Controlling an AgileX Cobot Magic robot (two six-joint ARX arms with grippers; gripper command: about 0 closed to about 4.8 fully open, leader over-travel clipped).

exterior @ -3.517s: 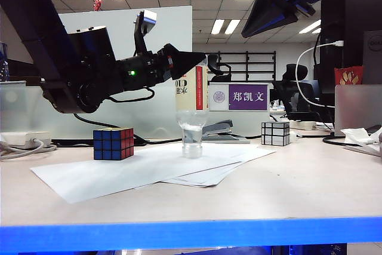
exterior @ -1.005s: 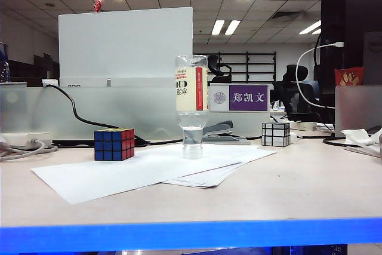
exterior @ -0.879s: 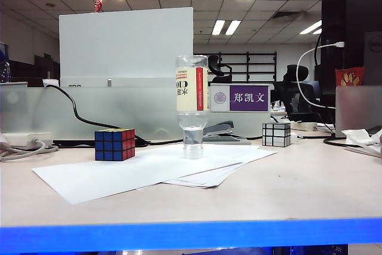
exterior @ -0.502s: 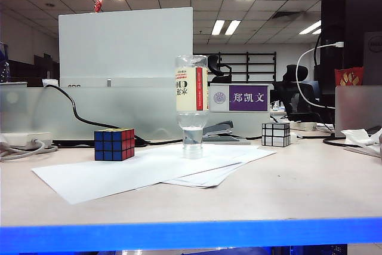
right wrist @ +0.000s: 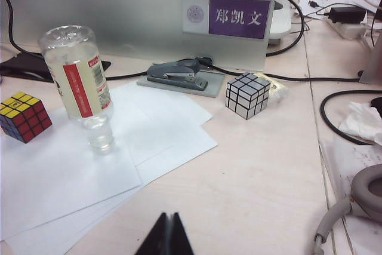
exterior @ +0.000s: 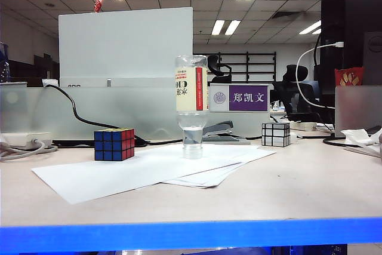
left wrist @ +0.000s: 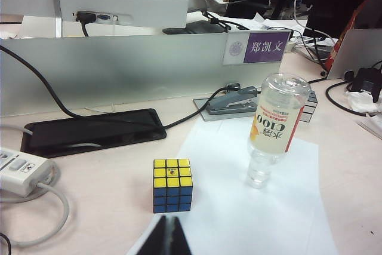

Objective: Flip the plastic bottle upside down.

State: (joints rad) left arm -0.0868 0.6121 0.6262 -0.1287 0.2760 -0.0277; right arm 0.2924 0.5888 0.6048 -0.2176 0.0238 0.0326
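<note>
The plastic bottle point(exterior: 191, 107) is seen standing upside down on its white cap, on the sheets of white paper point(exterior: 149, 168) spread over the table point(exterior: 286, 189), and nothing is touching it. A little water is held in its narrow neck, and the cream label with the red stripe is read inverted. To its left in the exterior view, a coloured puzzle cube point(exterior: 113, 143) is set just at the edge of the paper, near the bottle but apart from it. Behind the bottle, a grey stapler point(exterior: 221, 131) is laid on a flat grey base, and to the right of that a silver mirror cube point(exterior: 275, 134) is placed, well apart from the bottle. A frosted divider point(exterior: 89, 111) bearing a purple name plate point(exterior: 239, 97) is set along the back of the table, and a black cable point(exterior: 74, 111) is draped over it. A white power strip point(left wrist: 18, 170) and a black tablet point(left wrist: 92, 132) are shown in the left wrist view, beyond the coloured cube. Only a bit of the right arm is caught by the exterior view, at its top right corner. The left gripper point(left wrist: 167, 238) is held above the table short of the coloured cube, its fingers pressed together on nothing. The right gripper point(right wrist: 166, 236) is held over bare table beside the paper, its fingers likewise closed and empty.
</note>
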